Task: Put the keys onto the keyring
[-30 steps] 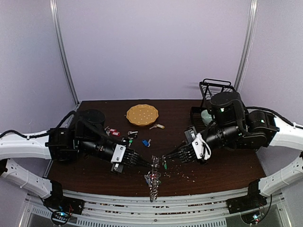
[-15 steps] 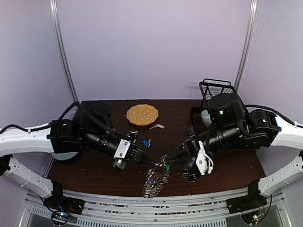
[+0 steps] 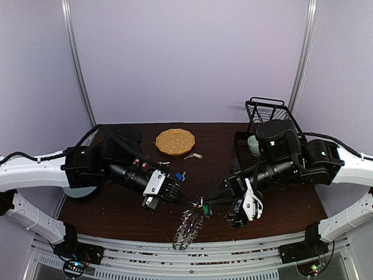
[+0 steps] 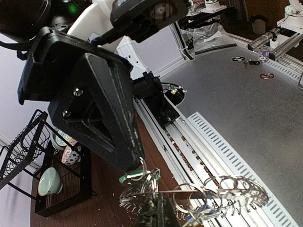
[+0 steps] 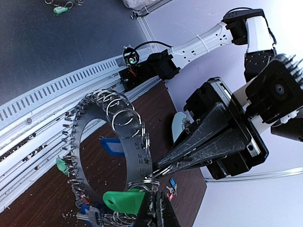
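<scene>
Keyring (image 3: 187,228), fringed with small wire rings.

Top view: it hangs tilted at the near edge of the desk (image 3: 280,204), its lower tip over the slotted rail (image 3: 233,256). Left claw (image 3: 191,202) is clenched on its upper rim. Right claw (image 3: 208,202) is clenched on a green-tagged key (image 3: 204,206), and the two tips almost meet. Behind them are:
- a blue-tagged key (image 3: 179,175)
- red-tagged keys (image 3: 140,164)
- a yellow plate (image 3: 175,141)
- a wire rack (image 3: 265,114) at the right back corner

Bare desk lies right of the right claw.

Left wrist view: the keyring's loops spread rightward above the rail. The right claw's tip sits just above the green tag.

Right wrist view: the keyring arcs up and left past the desk edge. The left claw's fingers (image 5: 208,132) point into its lower right side.
</scene>
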`<control>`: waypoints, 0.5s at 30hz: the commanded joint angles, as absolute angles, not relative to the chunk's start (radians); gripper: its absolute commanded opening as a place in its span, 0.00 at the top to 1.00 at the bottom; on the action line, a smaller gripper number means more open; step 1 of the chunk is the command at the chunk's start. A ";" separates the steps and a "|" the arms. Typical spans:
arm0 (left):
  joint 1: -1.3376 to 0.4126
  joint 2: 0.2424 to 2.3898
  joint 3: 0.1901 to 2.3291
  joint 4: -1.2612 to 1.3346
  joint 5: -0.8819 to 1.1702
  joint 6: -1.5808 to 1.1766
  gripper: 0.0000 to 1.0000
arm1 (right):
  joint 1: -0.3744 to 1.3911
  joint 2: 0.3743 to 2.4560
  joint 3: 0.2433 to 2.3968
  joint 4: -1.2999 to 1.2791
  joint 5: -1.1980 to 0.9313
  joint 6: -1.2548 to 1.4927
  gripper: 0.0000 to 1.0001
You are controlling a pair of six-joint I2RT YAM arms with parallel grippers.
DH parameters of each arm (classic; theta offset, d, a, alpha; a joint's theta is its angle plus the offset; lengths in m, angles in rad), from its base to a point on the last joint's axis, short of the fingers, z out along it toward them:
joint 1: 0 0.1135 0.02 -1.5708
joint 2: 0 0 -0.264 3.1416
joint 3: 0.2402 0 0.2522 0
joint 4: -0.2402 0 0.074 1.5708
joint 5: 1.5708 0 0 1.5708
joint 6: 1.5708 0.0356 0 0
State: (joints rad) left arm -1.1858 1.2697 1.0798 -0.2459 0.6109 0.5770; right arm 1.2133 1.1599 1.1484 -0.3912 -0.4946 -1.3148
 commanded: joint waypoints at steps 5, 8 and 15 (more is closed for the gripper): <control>-1.193 1.287 1.152 -0.199 0.618 0.523 1.00 | 1.229 1.140 1.156 -0.408 -0.525 -1.353 1.00; -1.195 1.302 1.164 -0.215 0.624 0.526 1.00 | 1.233 1.143 1.152 -0.392 -0.519 -1.352 1.00; -1.196 1.311 1.174 -0.235 0.615 0.535 1.00 | 1.232 1.144 1.148 -0.348 -0.524 -1.337 1.00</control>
